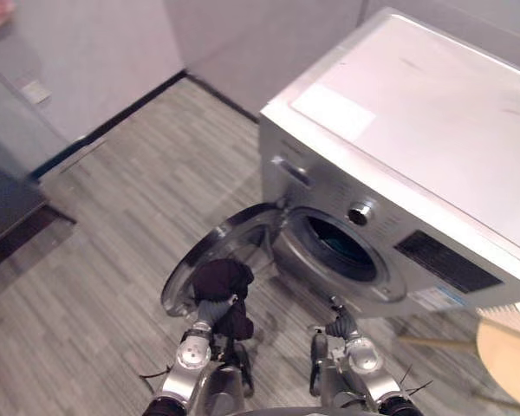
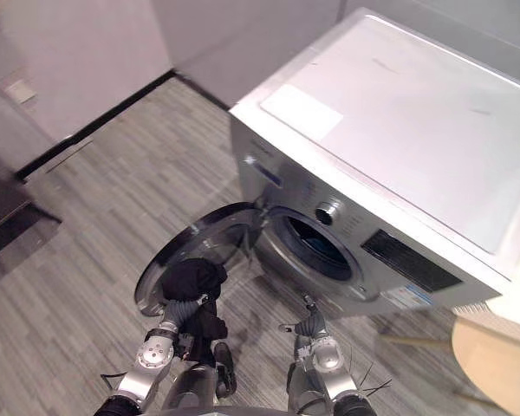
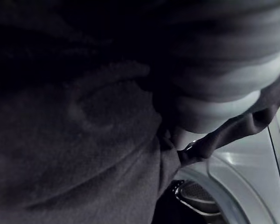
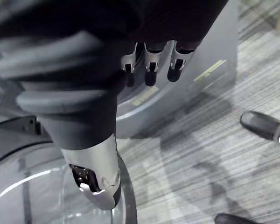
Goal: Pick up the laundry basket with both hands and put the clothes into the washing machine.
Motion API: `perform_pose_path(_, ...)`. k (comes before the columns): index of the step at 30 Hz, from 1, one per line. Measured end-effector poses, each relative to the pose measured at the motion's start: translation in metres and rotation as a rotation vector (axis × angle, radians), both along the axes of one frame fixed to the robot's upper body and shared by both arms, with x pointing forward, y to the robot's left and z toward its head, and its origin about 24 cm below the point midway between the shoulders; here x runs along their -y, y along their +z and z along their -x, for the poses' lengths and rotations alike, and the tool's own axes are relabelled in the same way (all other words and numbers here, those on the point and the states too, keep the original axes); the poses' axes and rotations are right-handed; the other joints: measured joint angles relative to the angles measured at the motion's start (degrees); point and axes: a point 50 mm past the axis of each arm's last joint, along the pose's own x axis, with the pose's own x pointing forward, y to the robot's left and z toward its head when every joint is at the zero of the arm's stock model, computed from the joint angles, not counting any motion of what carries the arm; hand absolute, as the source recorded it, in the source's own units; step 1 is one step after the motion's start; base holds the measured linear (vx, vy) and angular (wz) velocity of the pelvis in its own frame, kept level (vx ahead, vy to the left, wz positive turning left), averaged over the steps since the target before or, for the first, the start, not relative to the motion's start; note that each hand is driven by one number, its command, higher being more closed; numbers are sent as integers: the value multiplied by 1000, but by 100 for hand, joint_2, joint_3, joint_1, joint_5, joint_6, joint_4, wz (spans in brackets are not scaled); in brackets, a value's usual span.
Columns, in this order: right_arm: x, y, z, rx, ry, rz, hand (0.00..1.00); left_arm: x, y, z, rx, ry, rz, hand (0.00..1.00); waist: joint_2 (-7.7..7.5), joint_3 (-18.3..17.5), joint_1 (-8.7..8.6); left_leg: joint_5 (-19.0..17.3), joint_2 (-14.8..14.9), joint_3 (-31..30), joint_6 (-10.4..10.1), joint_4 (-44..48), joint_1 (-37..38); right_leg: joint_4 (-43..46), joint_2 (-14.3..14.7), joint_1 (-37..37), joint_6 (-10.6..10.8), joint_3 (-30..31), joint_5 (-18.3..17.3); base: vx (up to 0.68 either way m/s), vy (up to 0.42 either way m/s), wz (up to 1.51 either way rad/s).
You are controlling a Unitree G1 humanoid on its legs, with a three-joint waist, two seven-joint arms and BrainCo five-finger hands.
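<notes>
Clothes cover your left robot hand, grip unclear; washer hole sits ahead to its right. Right robot hand hangs loose, empty.

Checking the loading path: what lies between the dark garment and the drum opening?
Only the open door separates garment and drum, per left eye view.

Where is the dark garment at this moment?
In the left eye view, the dark garment is bunched over the left hand, low left, before the washing machine's open door.

Soft light, glare on washing machine
</notes>
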Motion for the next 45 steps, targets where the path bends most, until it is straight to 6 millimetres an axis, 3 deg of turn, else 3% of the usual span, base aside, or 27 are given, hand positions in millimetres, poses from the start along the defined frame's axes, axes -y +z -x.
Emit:
perform_pose_path(1,1,-1,2,-6,2,6,0,0,0,0,0,0,-1,100,-28,-12,17,-24,43,202,-60,-32,140,-44,-134,92,29,-409,309,26,-131,-96)
perform_pose_path(2,5,-3,5,-15,-1,16,0,0,0,0,-3,1,-1,100,14,-18,-56,-52,109,291,-133,-40,259,-94,-16,138,210,-342,394,30,-131,-78)
perform_pose_path(5,12,-5,10,-28,-6,36,0,6,0,1,-6,-16,19,100,94,-54,-74,-108,462,506,-300,209,347,-281,309,169,130,-43,287,55,-151,-66)
perform_pose_path(8,24,-6,14,-41,-14,64,0,14,-1,0,-7,-24,41,100,103,-22,-77,-67,929,181,-293,1647,-95,-482,608,294,-3,300,366,50,-185,-72)
perform_pose_path(9,27,-6,15,-43,-25,68,0,15,-2,2,-13,-24,44,100,95,-10,-81,-21,929,-186,-262,2081,-297,-532,657,367,-22,452,380,106,-82,-91)
perform_pose_path(10,32,-6,15,-39,-35,83,0,17,-2,2,-13,-25,50,100,33,25,-63,-234,663,-689,-402,2029,-355,-544,632,374,-18,642,383,98,4,-83)
perform_pose_path(13,35,-3,11,-24,-63,84,0,18,0,-1,-1,-33,39,100,25,132,-54,-473,-24,-1579,-407,1281,-470,-517,620,240,83,1255,446,64,118,-103)
perform_pose_path(14,35,-2,8,-17,-59,85,0,19,1,-2,0,-38,36,100,111,126,-56,-431,-106,-1686,-406,937,-474,-460,665,145,148,1406,461,29,241,-120)
perform_pose_path(15,35,-1,5,-14,-57,87,0,18,1,-5,7,-64,-2,100,148,199,-47,-409,-127,-1539,-223,748,-452,-330,703,-38,269,1622,481,27,249,-96)
perform_pose_path(18,30,8,-12,38,-42,80,0,17,13,-30,56,-125,-90,100,5,491,-115,-483,-325,-1235,-96,1088,-939,-68,486,-641,447,1878,611,0,191,-44)
perform_pose_path(21,26,28,-42,131,-48,73,0,14,41,-66,167,-131,-177,100,-12,1071,-216,-503,-437,-1127,-66,1618,-1512,330,278,-1187,492,1896,651,-120,201,-9)
perform_pose_path(24,23,49,-65,228,-67,52,0,13,67,-92,268,-104,-214,100,-8,1209,-207,-666,-364,-1084,105,2293,-2254,1044,227,-2007,517,1895,611,-144,67,-12)
perform_pose_path(27,17,78,-81,368,-87,17,0,17,99,-114,383,-59,-189,100,-10,1351,-203,-1295,-102,-1003,340,3351,-3040,2220,214,-2892,552,1911,71,-185,24,-13)
perform_pose_path(30,13,109,-96,504,-83,-6,0,18,135,-128,521,1,-146,100,-48,1426,-198,-1783,102,-945,353,4536,-4025,3488,217,-4063,525,2191,-360,-163,-19,-18)
perform_pose_path(32,10,125,-103,568,-85,-15,0,18,155,-134,592,40,-130,100,-60,1462,-193,-1964,235,-909,388,5059,-4561,4007,224,-4693,539,2312,-497,-138,-43,-28)
perform_pose_path(35,11,157,-113,698,-102,-35,0,14,201,-147,731,79,-130,100,-66,1698,-207,-2157,519,-901,404,5817,-5353,4685,353,-5572,530,2427,-595,-103,-63,-29)
perform_pose_path(39,8,225,-90,1016,-76,-92,0,2,283,-153,992,106,-276,100,-75,1810,-253,-2265,737,-979,438,6532,-6249,5383,464,-6553,457,2520,-636,-73,-79,-16)
perform_pose_path(41,6,234,-74,1079,-45,-118,0,-10,328,-153,1110,133,-368,100,-87,1817,-278,-2297,801,-1098,426,6795,-6562,5665,504,-6848,399,2492,-701,-40,-77,-2)
perform_pose_path(42,5,231,-71,1076,-40,-126,0,-13,342,-152,1146,143,-390,100,-88,1817,-299,-2304,800,-1141,414,6854,-6629,5733,503,-6906,380,2476,-721,-38,-74,10)
perform_pose_path(43,4,222,-65,1038,-36,-138,0,-18,379,-144,1257,176,-431,100,-89,1817,-345,-2313,798,-1224,393,6950,-6800,5862,495,-7049,357,2437,-770,-33,-59,12)
perform_pose_path(45,4,212,-60,999,-41,-147,0,-14,413,-134,1375,205,-441,100,-91,1818,-352,-2322,797,-1290,375,7024,-6946,5943,485,-7154,334,2394,-802,-34,-52,11)
